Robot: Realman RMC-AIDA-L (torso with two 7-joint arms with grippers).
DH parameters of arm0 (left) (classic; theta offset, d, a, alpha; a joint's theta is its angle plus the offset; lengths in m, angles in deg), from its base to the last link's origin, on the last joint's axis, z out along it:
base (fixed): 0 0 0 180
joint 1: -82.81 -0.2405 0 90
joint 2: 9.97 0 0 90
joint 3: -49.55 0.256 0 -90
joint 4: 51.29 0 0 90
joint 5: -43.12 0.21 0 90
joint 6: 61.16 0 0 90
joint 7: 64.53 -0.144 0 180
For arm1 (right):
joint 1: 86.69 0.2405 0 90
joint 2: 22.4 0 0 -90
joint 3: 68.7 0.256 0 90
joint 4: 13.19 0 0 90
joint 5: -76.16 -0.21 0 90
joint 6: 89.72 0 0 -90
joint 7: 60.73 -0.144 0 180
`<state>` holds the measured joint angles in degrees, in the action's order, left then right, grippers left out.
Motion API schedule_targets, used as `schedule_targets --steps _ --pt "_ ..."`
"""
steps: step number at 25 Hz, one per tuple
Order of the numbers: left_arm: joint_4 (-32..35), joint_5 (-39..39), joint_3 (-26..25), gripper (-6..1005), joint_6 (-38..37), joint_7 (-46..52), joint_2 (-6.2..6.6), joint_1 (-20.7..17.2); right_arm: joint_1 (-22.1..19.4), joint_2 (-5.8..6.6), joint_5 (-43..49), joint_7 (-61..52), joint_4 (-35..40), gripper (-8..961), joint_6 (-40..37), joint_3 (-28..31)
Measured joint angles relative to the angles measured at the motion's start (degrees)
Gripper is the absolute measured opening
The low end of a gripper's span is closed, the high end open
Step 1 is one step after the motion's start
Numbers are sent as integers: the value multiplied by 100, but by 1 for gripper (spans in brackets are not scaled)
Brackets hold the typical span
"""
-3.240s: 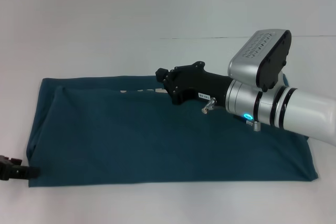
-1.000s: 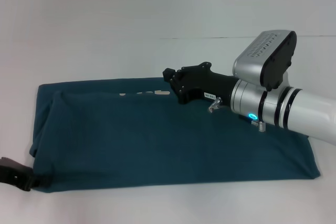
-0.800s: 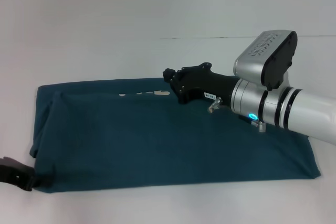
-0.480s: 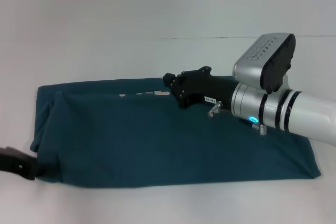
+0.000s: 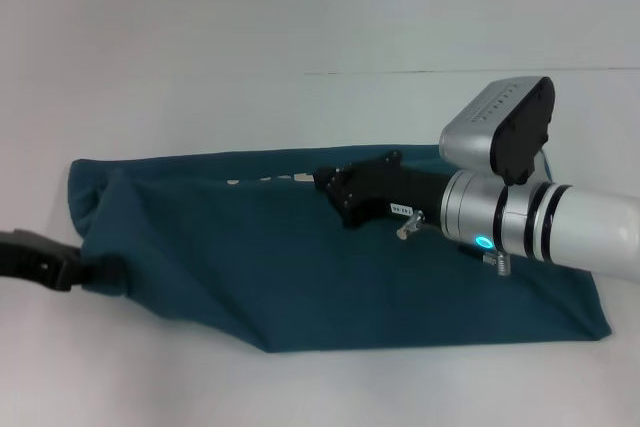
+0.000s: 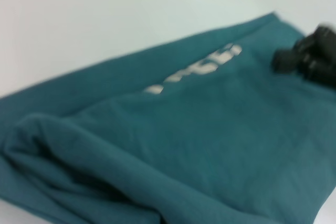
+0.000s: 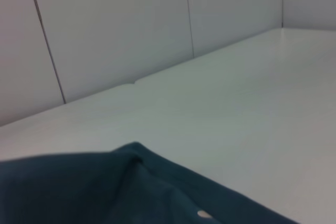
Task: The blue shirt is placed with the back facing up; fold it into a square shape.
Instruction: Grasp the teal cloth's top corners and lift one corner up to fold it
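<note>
The blue shirt (image 5: 300, 267) lies on the white table as a long folded band. Its near left corner is raised off the table and drawn inward. My left gripper (image 5: 88, 273) is shut on that corner at the left of the head view. My right gripper (image 5: 323, 181) reaches in from the right and sits low over the shirt's far edge near the middle. The left wrist view shows the bunched shirt (image 6: 184, 145) with the right gripper (image 6: 310, 59) beyond it. The right wrist view shows the shirt's left end.
A short row of white print marks (image 5: 265, 180) shows on the shirt near its far edge. The white table (image 5: 300, 37) stretches beyond the shirt to a panelled wall (image 7: 105, 35). My right arm's silver forearm (image 5: 500, 217) lies across the shirt's right half.
My left gripper has risen and moved right, lifting the shirt's near left corner, so the near edge now slants. My right gripper has drifted slightly right and lower.
</note>
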<state>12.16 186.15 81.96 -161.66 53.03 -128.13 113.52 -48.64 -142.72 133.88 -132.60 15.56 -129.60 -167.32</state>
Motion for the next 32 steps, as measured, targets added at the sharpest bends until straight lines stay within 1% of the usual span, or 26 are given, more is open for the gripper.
schedule_targets --steps 6,13,19,24,27,32 --pt "275 -427 -127 55 -299 98 3 7 21 0 344 -465 -12 12 -15 -9" --pt "454 -889 -147 55 -406 294 13 15 23 5 792 -1053 -40 12 -101 -18" --pt "468 -1188 -148 54 -432 350 8 19 32 9 1375 -1613 -12 12 -271 -12" --pt "468 -1603 -147 54 -487 470 6 23 8 12 1434 -1803 -22 12 -408 -3" --pt "467 -1784 -146 54 -526 529 10 40 -10 39 1460 -1931 -41 12 -454 8" --pt "466 -2002 -144 54 -561 675 12 97 10 51 1790 -2199 -45 12 -584 35"
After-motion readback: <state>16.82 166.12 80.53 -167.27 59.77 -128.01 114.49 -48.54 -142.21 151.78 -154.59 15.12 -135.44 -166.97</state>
